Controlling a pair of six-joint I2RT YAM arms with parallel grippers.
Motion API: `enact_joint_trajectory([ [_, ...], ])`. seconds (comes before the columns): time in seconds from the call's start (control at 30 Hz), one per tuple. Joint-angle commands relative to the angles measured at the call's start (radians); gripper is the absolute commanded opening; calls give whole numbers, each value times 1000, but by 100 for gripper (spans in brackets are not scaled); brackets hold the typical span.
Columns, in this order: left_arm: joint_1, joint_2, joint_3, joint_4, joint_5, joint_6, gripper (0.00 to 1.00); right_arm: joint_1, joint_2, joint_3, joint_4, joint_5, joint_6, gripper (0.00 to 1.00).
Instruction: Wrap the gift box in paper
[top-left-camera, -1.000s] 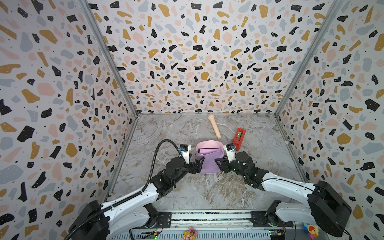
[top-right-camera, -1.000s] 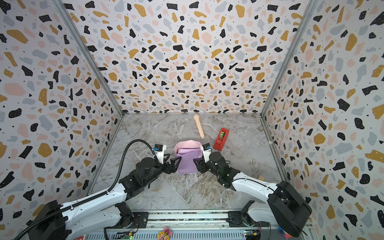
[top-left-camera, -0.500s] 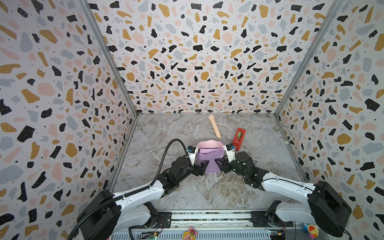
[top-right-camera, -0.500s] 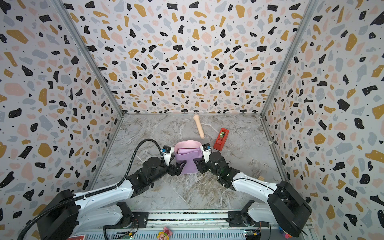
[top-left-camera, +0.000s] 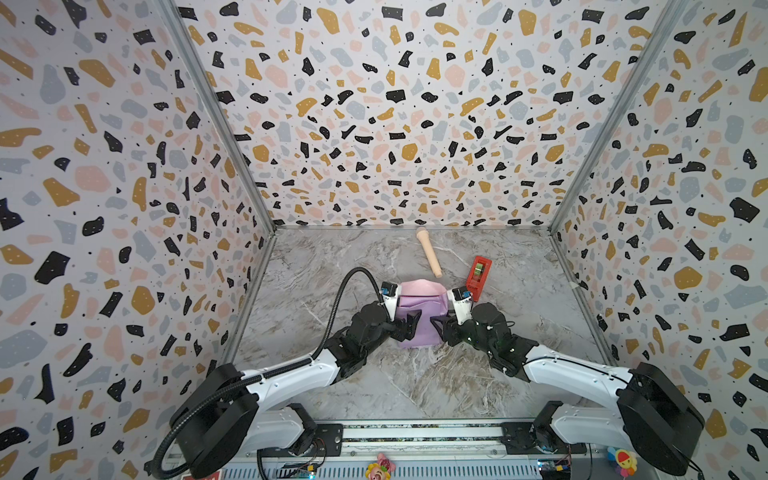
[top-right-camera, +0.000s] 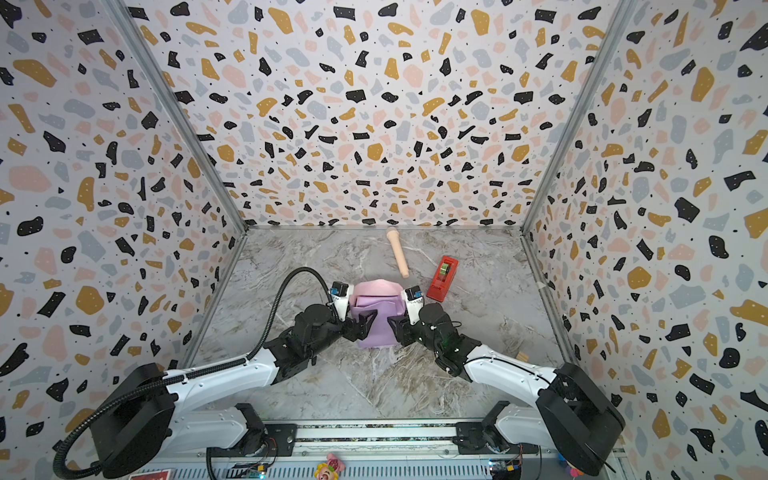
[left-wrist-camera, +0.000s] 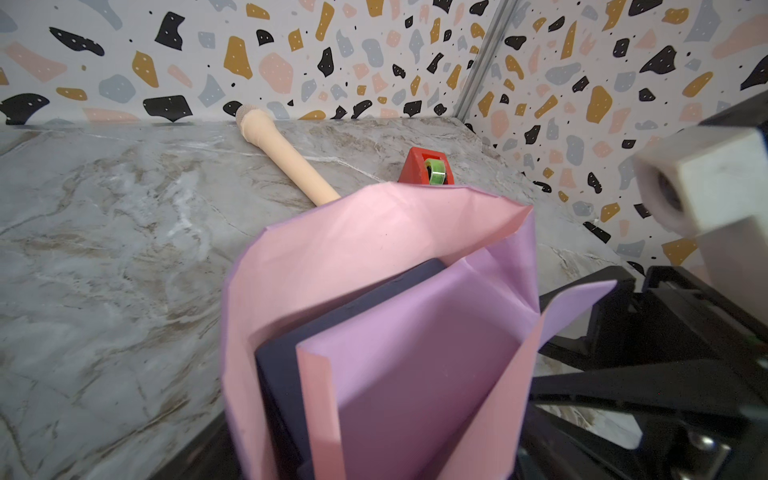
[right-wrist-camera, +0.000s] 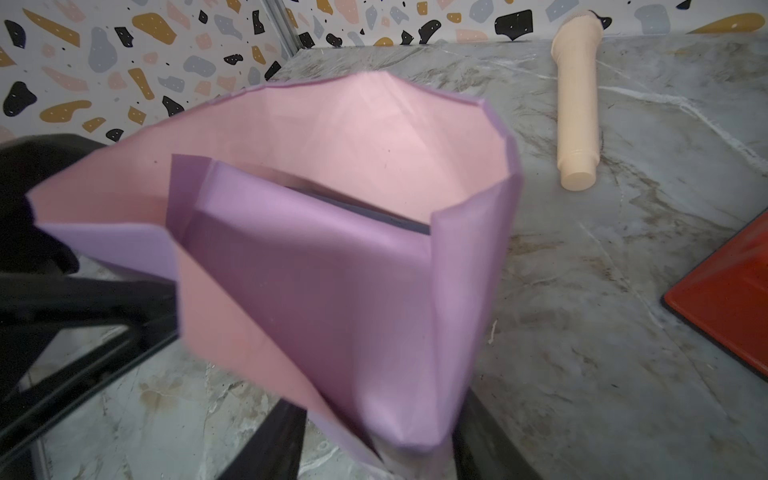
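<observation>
Nearest me, a metal rail ran along the front edge of the marbled counter. From it the white left arm and right arm reached inward toward a bundle at the middle of the counter.

The left hand sat at the bundle's left side, open, with its jaws spread wide and their tips at the paper's edge. The right hand faced it from the right, jaws partly apart around the near right corner of the bundle. In its wrist view the folded sheet filled most of the gap, and I could not tell whether the fingers pinched it or only stood beside it.

Between the two hands the paper lay folded around the gift box. A creased lilac flap covered the box's top. Behind it the far flap stood up and curved, showing its pink face. The navy box showed only as a strip at the bundle's open left end.

Farther back a beige toy microphone lay on the counter, its butt end near the pink flap and its head toward the back wall. To its right stood a red tape dispenser holding a green roll.
</observation>
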Motion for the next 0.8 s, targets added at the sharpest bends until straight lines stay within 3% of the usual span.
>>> enact_joint_trajectory([
  [0.0,12,15,41,24,-29,14,86,-5,-29,3,-2,7,-3,54],
  [0.33,28,63,67,11,-42,17,87,-8,-49,12,-14,-4,-6,55],
  [0.6,30,87,77,5,-33,25,87,-29,-61,49,-32,-9,37,68],
  [0.77,30,97,80,4,-28,26,87,-49,4,102,-75,28,70,70],
])
